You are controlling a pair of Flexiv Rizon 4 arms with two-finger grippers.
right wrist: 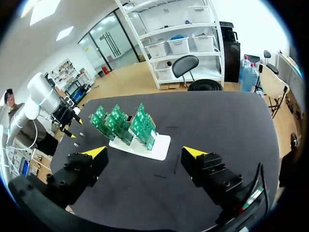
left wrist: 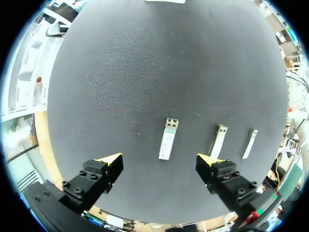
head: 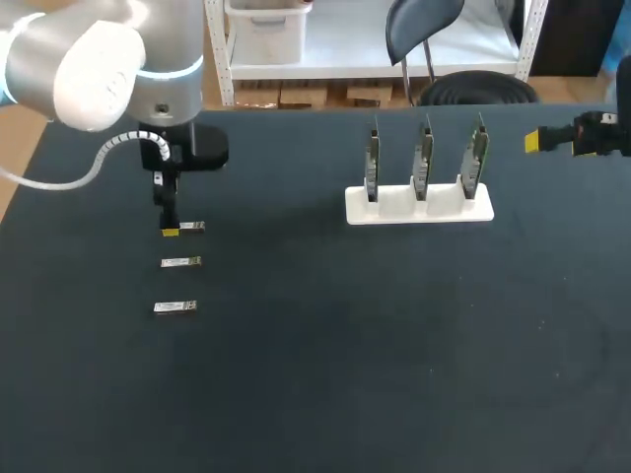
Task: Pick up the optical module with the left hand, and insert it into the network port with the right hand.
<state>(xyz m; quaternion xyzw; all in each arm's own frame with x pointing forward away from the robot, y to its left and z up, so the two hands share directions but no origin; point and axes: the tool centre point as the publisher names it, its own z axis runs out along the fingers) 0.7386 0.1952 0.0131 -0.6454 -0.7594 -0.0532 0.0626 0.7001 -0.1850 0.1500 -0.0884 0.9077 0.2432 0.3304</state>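
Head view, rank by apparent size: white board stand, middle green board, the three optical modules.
1. white board stand
2. middle green board, seen edge-on
3. front module, middle module and back module look alike, so no ranking. The left gripper hides one end of the back module.

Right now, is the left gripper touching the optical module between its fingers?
Apart. The left wrist view shows bare table between the optical module and each open fingertip of the left gripper.

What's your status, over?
Left gripper open over end optical module, not gripped. Right gripper open, empty, off by board stand. Two spare modules alongside; nothing blocking.
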